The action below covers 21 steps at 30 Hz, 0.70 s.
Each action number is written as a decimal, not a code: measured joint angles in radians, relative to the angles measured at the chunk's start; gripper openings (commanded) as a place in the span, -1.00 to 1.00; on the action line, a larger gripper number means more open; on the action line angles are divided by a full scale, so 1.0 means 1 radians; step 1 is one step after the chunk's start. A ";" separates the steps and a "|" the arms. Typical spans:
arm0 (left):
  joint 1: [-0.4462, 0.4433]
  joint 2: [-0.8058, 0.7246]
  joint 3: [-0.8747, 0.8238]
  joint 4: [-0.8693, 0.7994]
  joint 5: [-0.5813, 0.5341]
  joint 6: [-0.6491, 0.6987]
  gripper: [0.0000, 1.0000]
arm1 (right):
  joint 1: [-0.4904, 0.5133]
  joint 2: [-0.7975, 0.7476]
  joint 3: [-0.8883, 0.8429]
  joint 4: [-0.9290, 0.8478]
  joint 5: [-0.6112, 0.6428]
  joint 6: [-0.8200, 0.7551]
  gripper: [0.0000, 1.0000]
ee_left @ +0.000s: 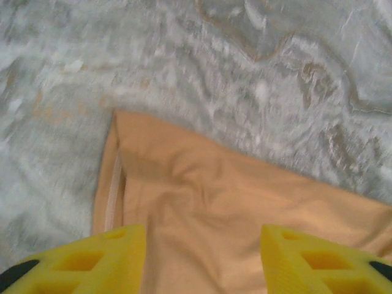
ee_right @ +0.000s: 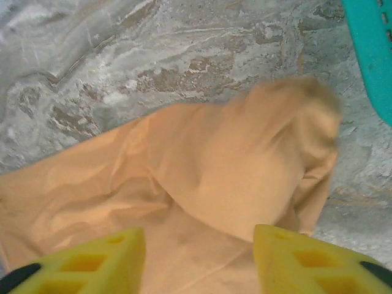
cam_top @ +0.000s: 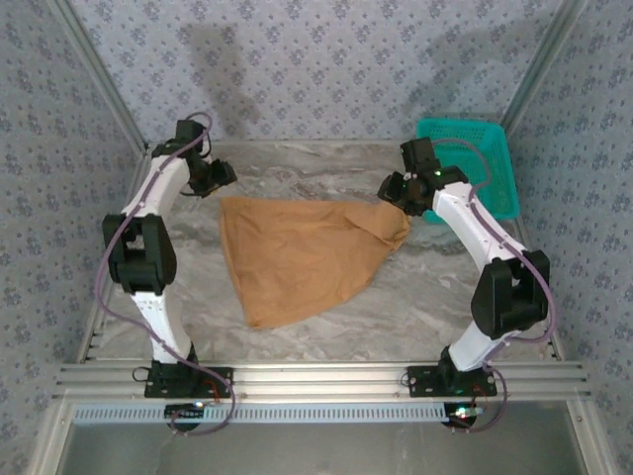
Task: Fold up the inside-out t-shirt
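Caramel cloth t-shirt (cam_top: pixel 297 259): light, limp, likely bunches; pinch far corners. Left gripper (ee_left: pixel 202 245), right gripper (ee_right: pixel 199 242) both spread, holding nothing.

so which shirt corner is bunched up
The far right one on the t-shirt, lumped up by the right gripper; the left corner by the left gripper lies flat.

2 white, black-jointed arms (cam_top: pixel 158 188) carry yellow fingers (ee_left: pixel 92 257).
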 measured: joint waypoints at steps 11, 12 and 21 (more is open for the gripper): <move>-0.234 -0.686 -0.851 0.093 -0.012 -0.126 -0.02 | 0.054 -0.171 -0.390 -0.009 -0.014 -0.098 0.10; -0.267 -0.713 -0.906 0.098 -0.005 -0.144 -0.02 | 0.053 -0.169 -0.417 -0.009 -0.019 -0.101 0.10; -0.476 -0.864 -1.249 0.250 0.011 -0.367 0.10 | 0.043 -0.074 -0.460 0.073 -0.046 -0.130 0.11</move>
